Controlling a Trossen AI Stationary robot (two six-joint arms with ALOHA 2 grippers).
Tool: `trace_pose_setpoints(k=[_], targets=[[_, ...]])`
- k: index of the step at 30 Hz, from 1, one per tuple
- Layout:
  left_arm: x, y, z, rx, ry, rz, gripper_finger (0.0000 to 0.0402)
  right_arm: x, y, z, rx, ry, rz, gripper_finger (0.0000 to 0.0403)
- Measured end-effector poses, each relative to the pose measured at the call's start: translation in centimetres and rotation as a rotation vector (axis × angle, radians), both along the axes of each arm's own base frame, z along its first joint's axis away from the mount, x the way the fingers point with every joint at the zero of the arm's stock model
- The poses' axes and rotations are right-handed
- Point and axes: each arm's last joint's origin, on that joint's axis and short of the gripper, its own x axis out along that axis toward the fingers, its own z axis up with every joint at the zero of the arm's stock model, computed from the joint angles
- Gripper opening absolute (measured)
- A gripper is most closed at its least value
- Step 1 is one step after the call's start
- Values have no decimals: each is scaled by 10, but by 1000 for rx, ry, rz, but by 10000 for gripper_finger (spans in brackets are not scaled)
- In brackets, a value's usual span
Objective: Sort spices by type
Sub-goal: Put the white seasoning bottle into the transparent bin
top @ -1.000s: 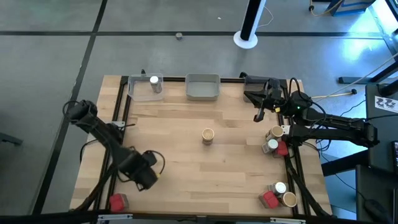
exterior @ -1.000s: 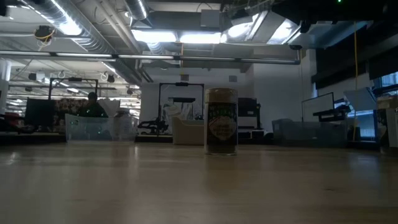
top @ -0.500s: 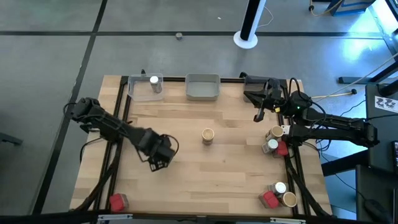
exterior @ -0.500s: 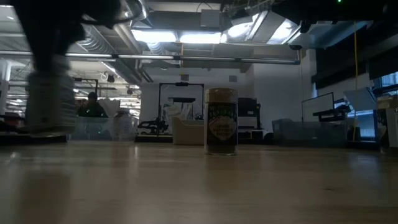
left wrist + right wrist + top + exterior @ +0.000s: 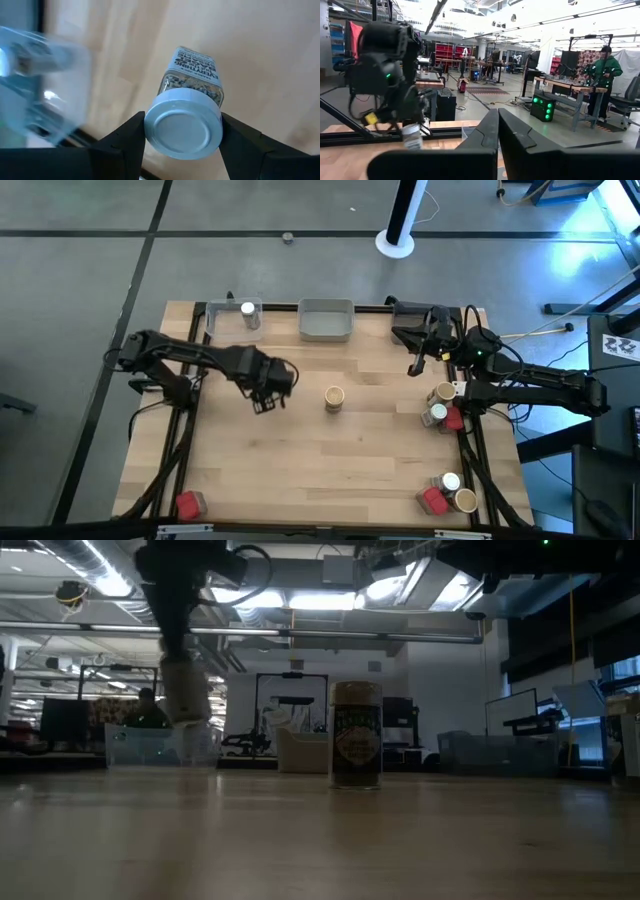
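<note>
One white-capped round glass spice jar (image 5: 187,117) is clamped between the left gripper (image 5: 268,390) fingers (image 5: 125,145), which pinch it at the cap from both sides; the jar hangs clear of the light wooden table (image 5: 300,450), on the left-arm side of the lone tan-brown cylindrical jar (image 5: 334,398) that stands upright mid-table. In the low view the carried jar (image 5: 186,690) shows well above the tabletop, to the picture's left of that tan jar (image 5: 356,735). Behind the left gripper, at the table's far edge, the clear rectangular plastic tray (image 5: 233,322) holds another white-capped jar (image 5: 248,314); beside it sits the grey rectangular tray (image 5: 326,320), then a dark tray (image 5: 408,313) at the right-arm corner. The right gripper (image 5: 415,367) is clenched on nothing, fingers pressed together in its wrist view (image 5: 497,135), parked near the dark tray, well apart from the tan jar. On the right-arm edge, level with the tan jar, a cluster: tan-brown jar (image 5: 443,393), white-capped jar (image 5: 434,414), red blocky packet (image 5: 454,419). Near corner on the same side: red packet (image 5: 432,500), white-capped jar (image 5: 450,481), tan-brown jar (image 5: 465,501). Near corner on the left-arm side: one red packet (image 5: 187,504). A person in a green top (image 5: 600,70) stands in the room beyond.
</note>
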Motion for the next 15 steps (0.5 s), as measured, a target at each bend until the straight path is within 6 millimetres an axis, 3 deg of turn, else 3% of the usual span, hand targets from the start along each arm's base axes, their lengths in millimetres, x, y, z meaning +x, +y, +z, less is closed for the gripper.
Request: trace_pose_setpoints(k=[6, 15], targets=[[-2, 27, 12, 78, 44, 12, 193, 0, 0, -1, 3, 8, 0, 12], [-23, 64, 30, 190, 50, 75, 194, 0, 0, -1, 4, 14, -1, 12]])
